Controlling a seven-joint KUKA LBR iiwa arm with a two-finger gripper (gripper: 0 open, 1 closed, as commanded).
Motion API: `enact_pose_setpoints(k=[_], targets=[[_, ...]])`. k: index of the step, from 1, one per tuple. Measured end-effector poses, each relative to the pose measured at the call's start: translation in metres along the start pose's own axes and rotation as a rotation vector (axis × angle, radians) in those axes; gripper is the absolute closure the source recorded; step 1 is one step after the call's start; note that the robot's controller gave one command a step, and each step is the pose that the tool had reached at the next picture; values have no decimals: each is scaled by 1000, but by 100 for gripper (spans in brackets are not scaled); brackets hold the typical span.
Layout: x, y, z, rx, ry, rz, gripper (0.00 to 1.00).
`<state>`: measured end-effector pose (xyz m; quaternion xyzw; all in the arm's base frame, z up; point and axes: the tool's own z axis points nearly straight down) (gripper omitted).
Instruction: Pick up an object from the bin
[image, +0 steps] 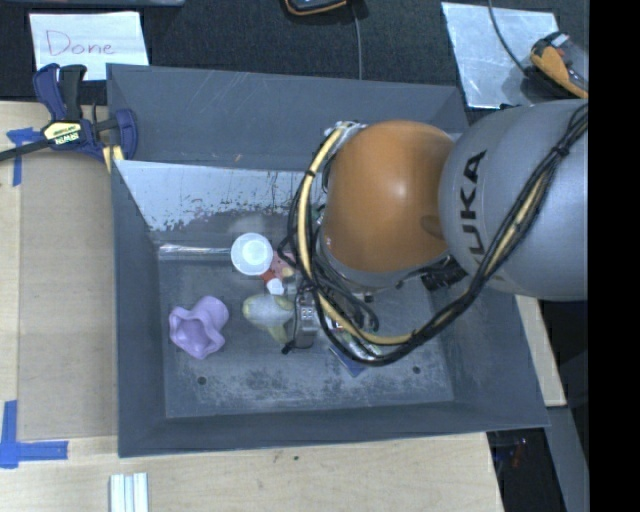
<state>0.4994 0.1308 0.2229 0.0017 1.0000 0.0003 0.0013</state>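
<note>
Hanging end effector (298, 322) just beside pale grey-green rounded lump (266, 312), mid-bin (250, 388); grip state indiscernible.

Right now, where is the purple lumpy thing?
The purple lumpy thing lies on the left of the bin floor in the camera view, left of the pale object and below-left of the white round cap.

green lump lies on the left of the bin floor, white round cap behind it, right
No: the lump is purple, not green. The camera view shows it on the left of the bin floor, with the white round cap behind it.
</note>
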Motion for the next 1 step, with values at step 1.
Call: enact_pose_setpoints(k=[1], targets=[[-16,-21,-53,0,-3,28,100]])
